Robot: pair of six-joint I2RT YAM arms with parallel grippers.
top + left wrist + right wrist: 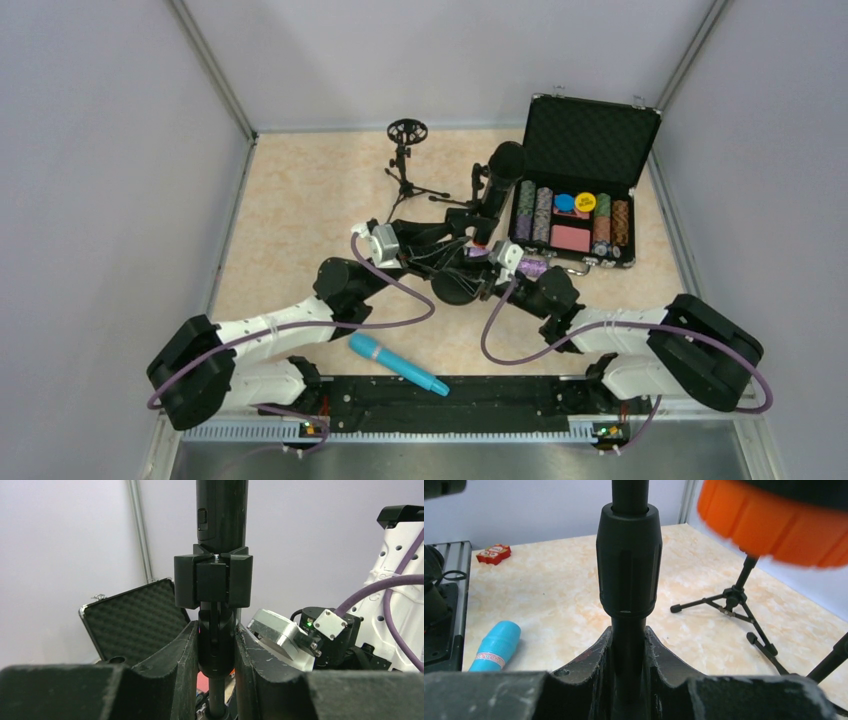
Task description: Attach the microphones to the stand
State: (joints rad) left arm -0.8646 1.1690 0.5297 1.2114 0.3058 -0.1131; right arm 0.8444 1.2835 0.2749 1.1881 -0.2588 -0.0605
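At the middle of the worktop, both arms meet on the stand that carries the black microphone. The left gripper has its jaws clamped on the stand's neck just under the clip. The right gripper has its jaws clamped on the pole below a ribbed collar.

The black microphone stands upright in the clip in front of the open poker-chip case. It has a smooth, dark barrel with a small switch on its side. Its orange end ring shows close and blurred in the right wrist view.

The cyan microphone lies flat near the arm bases, well apart from the stand; it is plain, with a narrow printed band near one end. A purple microphone seems to lie just beside the case's front edge, mostly hidden by the right arm. A second tripod stand with a ring mount on top holds nothing.

The microphones look rigid, hard-shelled and fairly light. Their round barrels are likely to roll or slip, so a grip across mid-barrel seems safest, clear of the grille. With a microphone up top, the thin stand probably tips easily, and it is best held low on the pole while the clip is worked.
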